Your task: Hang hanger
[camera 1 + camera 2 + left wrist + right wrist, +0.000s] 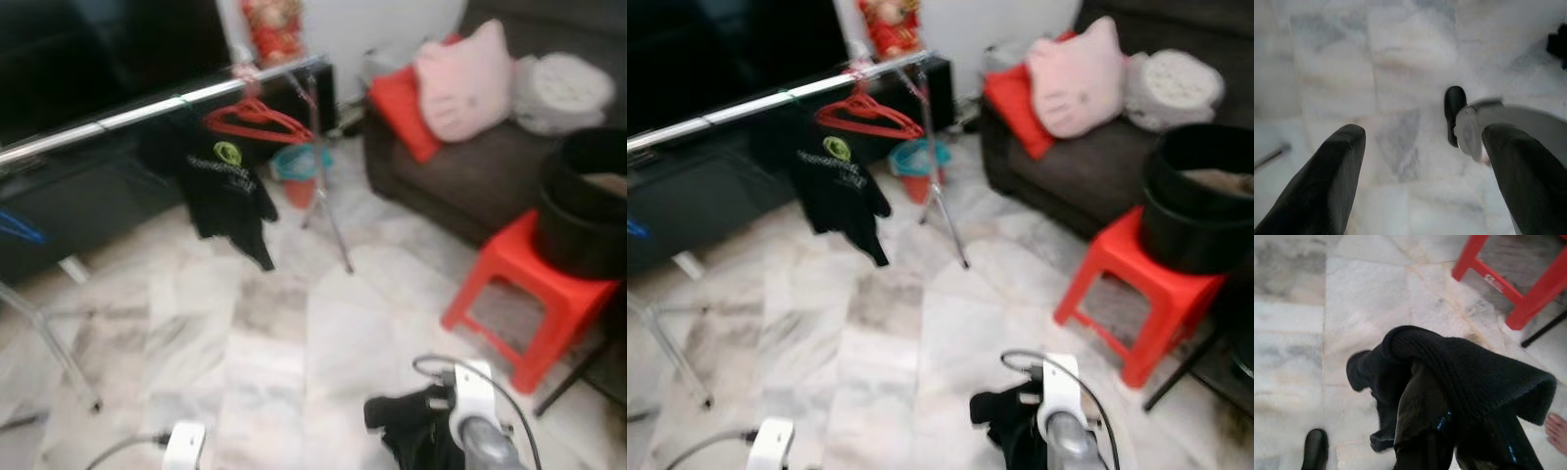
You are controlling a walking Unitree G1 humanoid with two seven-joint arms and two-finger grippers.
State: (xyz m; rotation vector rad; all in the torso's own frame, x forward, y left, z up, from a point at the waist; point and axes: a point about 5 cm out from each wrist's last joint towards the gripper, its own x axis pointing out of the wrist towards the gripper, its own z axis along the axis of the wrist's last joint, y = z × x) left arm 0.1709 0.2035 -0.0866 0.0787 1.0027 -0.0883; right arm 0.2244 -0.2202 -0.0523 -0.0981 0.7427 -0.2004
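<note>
Dark garment (1449,382) draped over our right fingers (1459,431), apparently clamped on it; left fingers (1420,166) were spread wide, empty. Rail (157,106) lay well ahead and leftward of both, long axis crossways, red hangers (257,121) on it. Left arm looked nearer.

Marble floor (265,333) bears red stool (534,284) and rack (147,110).

Polished metal, glossy plastic and soft cloth before you.
You see a shiny metal rail (147,113), a smooth red plastic hanger (257,119), a glossy plastic stool (534,284), a veined marble floor (255,343) (faintly reflective), and a ribbed knit garment (1459,382), matt black.
</note>
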